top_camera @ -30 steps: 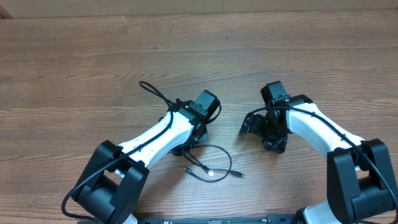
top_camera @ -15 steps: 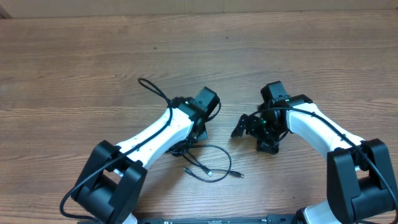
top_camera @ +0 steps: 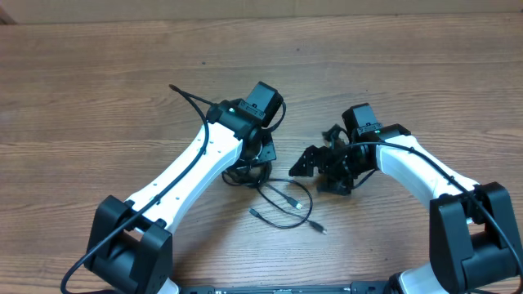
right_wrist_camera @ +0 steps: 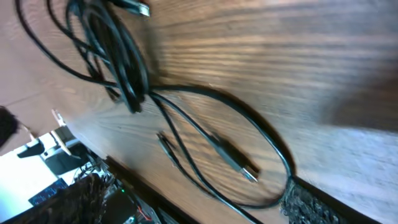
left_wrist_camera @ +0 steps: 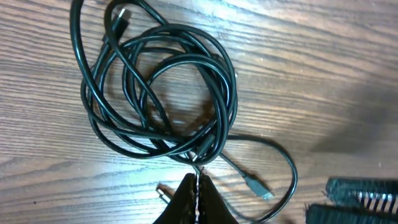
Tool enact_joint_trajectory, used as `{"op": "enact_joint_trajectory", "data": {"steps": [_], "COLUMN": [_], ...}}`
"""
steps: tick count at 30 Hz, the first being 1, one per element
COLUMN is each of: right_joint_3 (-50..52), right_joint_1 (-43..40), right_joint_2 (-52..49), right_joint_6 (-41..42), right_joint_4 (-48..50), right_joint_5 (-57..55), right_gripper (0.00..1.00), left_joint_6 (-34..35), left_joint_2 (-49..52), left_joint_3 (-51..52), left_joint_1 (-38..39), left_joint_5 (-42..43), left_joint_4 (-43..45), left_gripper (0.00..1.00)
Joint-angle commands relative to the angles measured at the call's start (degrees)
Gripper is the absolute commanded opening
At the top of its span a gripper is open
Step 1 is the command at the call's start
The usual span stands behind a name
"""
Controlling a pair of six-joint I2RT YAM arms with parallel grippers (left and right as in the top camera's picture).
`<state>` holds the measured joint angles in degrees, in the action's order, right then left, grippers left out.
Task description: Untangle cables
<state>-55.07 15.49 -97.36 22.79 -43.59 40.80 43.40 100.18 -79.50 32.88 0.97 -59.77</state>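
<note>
The cables (left_wrist_camera: 163,93) are thin black cords wound in a tangled coil on the wooden table. Three plugs trail from the coil, one with a silvery tip (left_wrist_camera: 260,188) and another (left_wrist_camera: 163,191) beside my left fingers. My left gripper (left_wrist_camera: 198,186) is shut, pinching a strand at the coil's near edge. In the overhead view the coil (top_camera: 245,173) lies under the left gripper (top_camera: 255,157), and a loose loop (top_camera: 301,198) runs toward the right gripper (top_camera: 315,175). The right gripper (right_wrist_camera: 193,208) is open just over that loop and plug (right_wrist_camera: 239,163), holding nothing.
The bare wooden table (top_camera: 98,82) extends all around. The left arm's own thicker black wire (top_camera: 186,95) arcs out to the upper left. The right gripper's fingers (left_wrist_camera: 360,193) show at the lower right of the left wrist view, close to the loose loop.
The left gripper moved away from the table's front edge, dragging the coil and trailing ends with it. The right gripper moved left to the loose loop, its jaws narrowing slightly.
</note>
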Motion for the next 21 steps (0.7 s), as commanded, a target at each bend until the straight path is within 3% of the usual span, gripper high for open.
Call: {"op": "enact_joint_trajectory", "data": {"steps": [1,4,5,9,18,21], "right_joint_3": [-0.04,-0.04,-0.02,0.00,0.00,0.00], "right_joint_1": [0.70,0.70,0.70,0.68,0.68,0.68], "right_joint_2": [-0.17,-0.17,-0.17,-0.17,-0.17,-0.17], "right_joint_6": [-0.76,-0.07,0.13,3.63,4.28,4.26], "right_joint_4": [1.60,1.99,1.86,1.09,0.44,0.48], "right_joint_5": [1.70,-2.10,-3.54,-9.92,-13.40,-13.40], "right_gripper": [0.90,0.91,0.91,0.91,0.92,0.95], "left_joint_6": [-2.27,-0.74,0.76,4.68,4.70,4.68], "left_joint_2": [-1.18,-1.18,-1.18,-1.07,-1.07,-0.83], "left_joint_3": [-1.01,-0.02,0.57,3.28,10.69,11.98], "left_joint_1": [-0.22,-0.22,-0.22,-0.22,-0.20,-0.20], "left_joint_5": [-0.68,-1.40,-1.40,-1.40,-1.38,-1.40], "left_joint_4": [-0.20,0.09,0.46,4.37,19.87,22.01], "left_gripper": [0.06,0.37,0.39,0.31,0.38,0.35]}}
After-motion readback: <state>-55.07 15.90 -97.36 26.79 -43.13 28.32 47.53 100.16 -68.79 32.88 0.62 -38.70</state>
